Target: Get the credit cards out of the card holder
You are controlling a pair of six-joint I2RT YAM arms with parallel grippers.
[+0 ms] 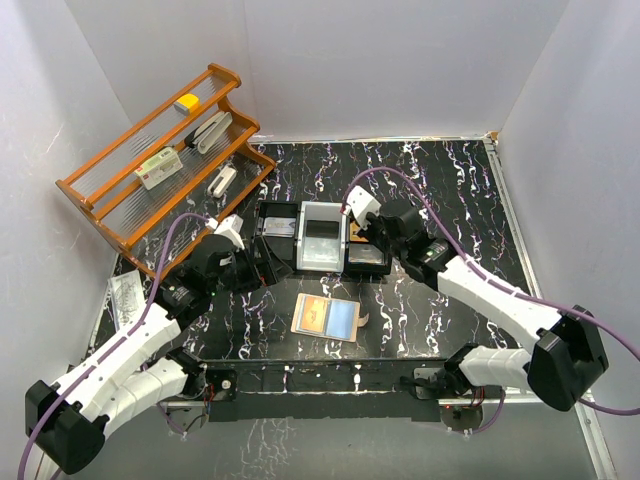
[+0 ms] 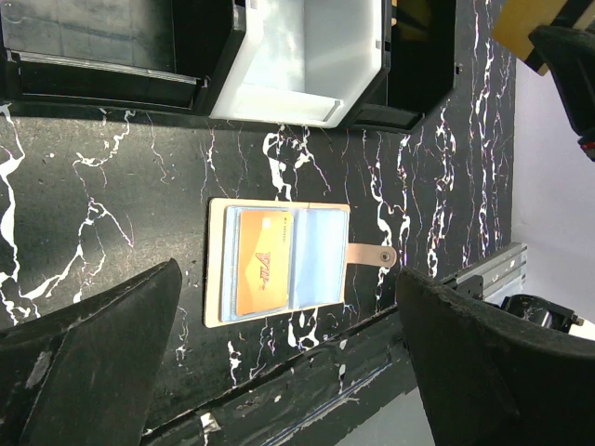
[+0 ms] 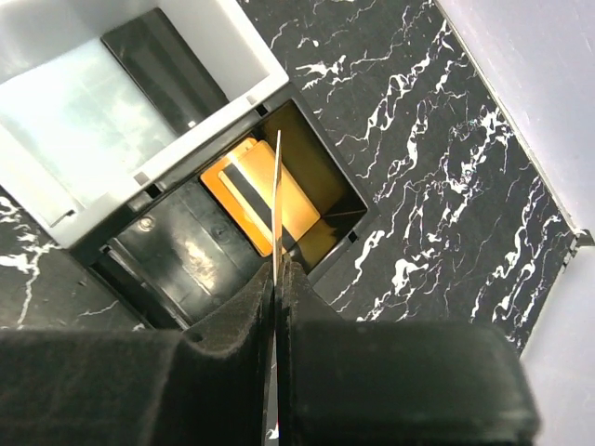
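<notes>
The beige card holder (image 1: 325,318) lies open on the black marbled table, with an orange card (image 2: 263,260) in one of its blue-grey plastic sleeves and its snap tab (image 2: 372,255) pointing right. My left gripper (image 2: 288,372) is open and empty, above the table near the holder. My right gripper (image 3: 279,279) is shut on a thin card (image 3: 277,200) seen edge-on, held over the tray's right black compartment (image 1: 366,258), where an orange card (image 3: 251,190) lies.
A three-compartment tray (image 1: 322,236), black at the sides and grey-white in the middle, stands behind the holder. An orange wooden rack (image 1: 160,150) with small boxes stands at the back left. White walls enclose the table.
</notes>
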